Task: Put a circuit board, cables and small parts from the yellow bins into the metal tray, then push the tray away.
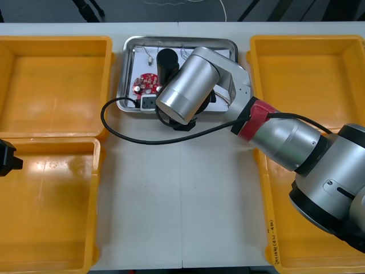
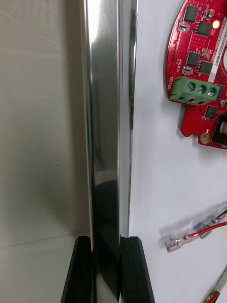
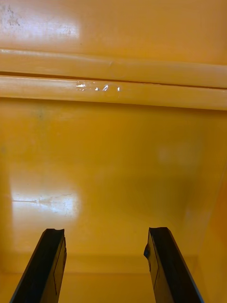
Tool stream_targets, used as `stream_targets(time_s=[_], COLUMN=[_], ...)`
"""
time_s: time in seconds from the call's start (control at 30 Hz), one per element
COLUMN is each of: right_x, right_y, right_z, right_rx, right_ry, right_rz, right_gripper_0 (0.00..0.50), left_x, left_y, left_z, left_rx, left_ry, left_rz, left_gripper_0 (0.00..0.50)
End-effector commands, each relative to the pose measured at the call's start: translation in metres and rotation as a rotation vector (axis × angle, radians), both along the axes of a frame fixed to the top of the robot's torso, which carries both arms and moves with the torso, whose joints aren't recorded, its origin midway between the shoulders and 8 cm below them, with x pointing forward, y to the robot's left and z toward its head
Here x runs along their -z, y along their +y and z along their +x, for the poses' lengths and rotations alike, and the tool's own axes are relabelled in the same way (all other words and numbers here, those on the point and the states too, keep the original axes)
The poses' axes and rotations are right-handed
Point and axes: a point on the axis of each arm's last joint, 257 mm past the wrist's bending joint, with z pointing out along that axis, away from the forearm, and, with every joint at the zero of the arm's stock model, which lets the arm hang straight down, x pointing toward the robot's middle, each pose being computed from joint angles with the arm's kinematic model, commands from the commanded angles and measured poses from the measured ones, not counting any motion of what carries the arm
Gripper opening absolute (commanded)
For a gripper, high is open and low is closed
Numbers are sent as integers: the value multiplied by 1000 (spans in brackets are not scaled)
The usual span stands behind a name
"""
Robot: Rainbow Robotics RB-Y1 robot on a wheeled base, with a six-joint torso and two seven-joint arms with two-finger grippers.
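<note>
The metal tray (image 1: 178,41) stands at the table's far middle, white inside. In it lie a round red circuit board (image 1: 146,84), thin cables and a grey plug (image 1: 147,103). My right arm reaches across the tray's near side and hides its gripper in the front view. In the right wrist view my right gripper (image 2: 106,270) is shut on the tray's shiny rim (image 2: 106,118), one finger on each side. Beside it inside the tray lie the circuit board (image 2: 201,71) and a red cable (image 2: 189,234) with a metal end. My left gripper (image 3: 106,265) hangs open over the near left yellow bin (image 3: 113,156).
A black cable (image 1: 114,128) loops from the tray's near left corner over the table and to the red strap on my right arm. Yellow bins stand at far left (image 1: 57,80), near left (image 1: 51,205), far right (image 1: 308,74) and near right (image 1: 285,240). The left gripper (image 1: 7,157) sits at the left edge.
</note>
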Motion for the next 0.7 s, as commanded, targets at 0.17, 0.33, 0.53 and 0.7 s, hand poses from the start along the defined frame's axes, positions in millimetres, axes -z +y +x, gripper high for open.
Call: stream_targets(time_s=[0.17, 0.33, 0.53, 0.7], right_x=[-43, -45, -48, -50], right_y=[27, 29, 30, 27], right_z=[27, 36, 42, 47], right_rx=[-58, -64, -76, -85], right_ry=[-83, -102, -120, -141], right_rz=[33, 43, 39, 23], right_gripper_0=[0, 0, 0, 0], left_x=[-8, -8, -8, -8], left_y=[5, 5, 5, 5], left_z=[-4, -4, -4, -4], left_rx=[92, 92, 92, 92], left_ry=[-4, -4, -4, -4], left_rz=[76, 76, 76, 76], left_gripper_0=[500, 500, 500, 500])
